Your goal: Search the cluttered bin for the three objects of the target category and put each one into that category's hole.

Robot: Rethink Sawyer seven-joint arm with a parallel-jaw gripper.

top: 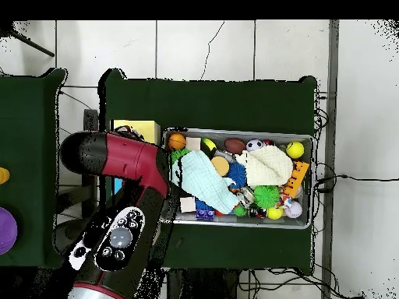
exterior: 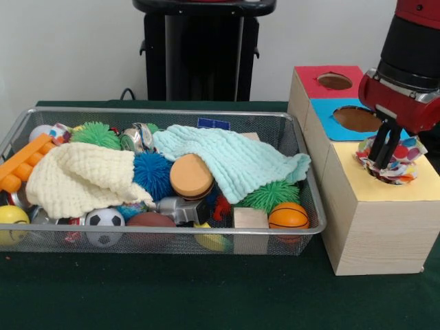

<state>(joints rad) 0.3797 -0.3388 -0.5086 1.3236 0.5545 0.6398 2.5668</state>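
**Polka-dot bundle at the yellow hole, my fingers clamped on it**

Green cloth covers the table point(exterior: 206, 295) nearest the front camera, bare along the whole near edge. On it stands the wide silver wire-mesh bin point(exterior: 172, 237), long axis running left to right, crowded to the rim: a cream knitted cloth point(exterior: 82, 179) on the left, a mint knitted cloth point(exterior: 230, 161) draped toward the right, a blue spiky ball point(exterior: 152, 173), a green spiky ball point(exterior: 271, 194), a small orange basketball point(exterior: 288, 216), a black-and-white football point(exterior: 104, 223) and a yellow smiley ball point(exterior: 12, 221).

Just right of the bin, a narrow gap apart, stands the pale wooden box point(exterior: 375, 234), its long axis running away from the camera. Its top goes yellow, blue, red from near to far. My gripper point(exterior: 382, 161) points straight down over the yellow-surrounded hole point(exterior: 385, 180), black fingers closed on the white ruffled polka-dot fabric bundle point(exterior: 401, 152). The bundle sits in the hole's mouth, ruffles spreading over the rim. Both the blue-surrounded hole point(exterior: 357, 119) and the red-surrounded hole point(exterior: 335, 81) are open.

From overhead, my red and black arm point(top: 125, 167) covers most of the box; only a strip of yellow top point(top: 134, 129) and a sliver of blue show, just left of the bin point(top: 305, 222). I cannot see gripper or bundle. Green table lies bare beyond the bin's far rim.
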